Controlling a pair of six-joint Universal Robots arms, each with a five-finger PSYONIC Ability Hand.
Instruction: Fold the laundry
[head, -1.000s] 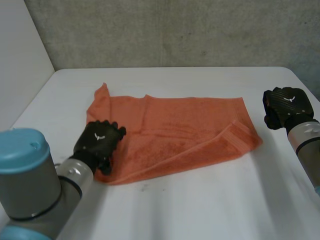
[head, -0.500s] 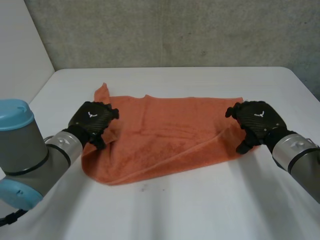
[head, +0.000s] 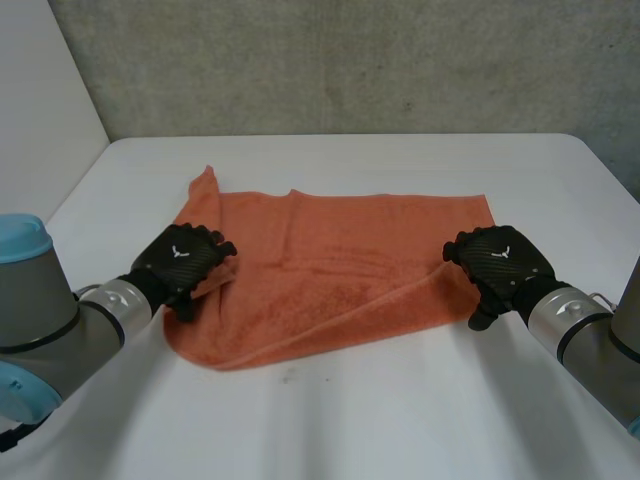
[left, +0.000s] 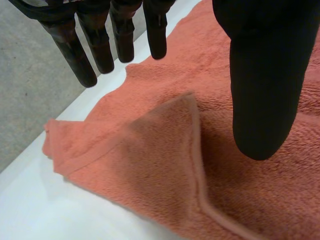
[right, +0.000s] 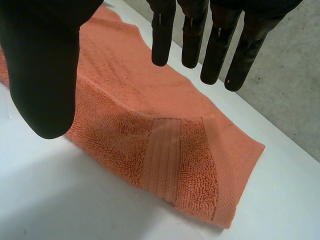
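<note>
- The white table (head: 400, 420) spreads out in front of me, with a grey wall (head: 350, 60) behind its far edge.
- The orange towel (head: 340, 265) lies across the middle of the table. It is mostly flat, its far left corner is bunched into a small peak, and a long crease runs slantwise along its near side.
- My left arm (head: 70, 330) reaches in over the near left of the table, and my right arm (head: 585, 335) over the near right.
- My left hand (head: 182, 262) sits over the towel's left edge. It is spread wide, with fingers (left: 82, 57) straight and thumb (left: 260, 100) well apart from them, and it grips nothing.
- My right hand (head: 500, 268) sits over the towel's right edge, close to the near corner. It is equally spread, fingers straight and thumb set apart, with nothing in its grasp. I cannot tell whether either hand touches the cloth.
- A turned-over flap (left: 170, 135) of towel with a hemmed border lies under my left palm.
- A woven band (right: 162, 150) crosses the towel near its end, under my right palm.
</note>
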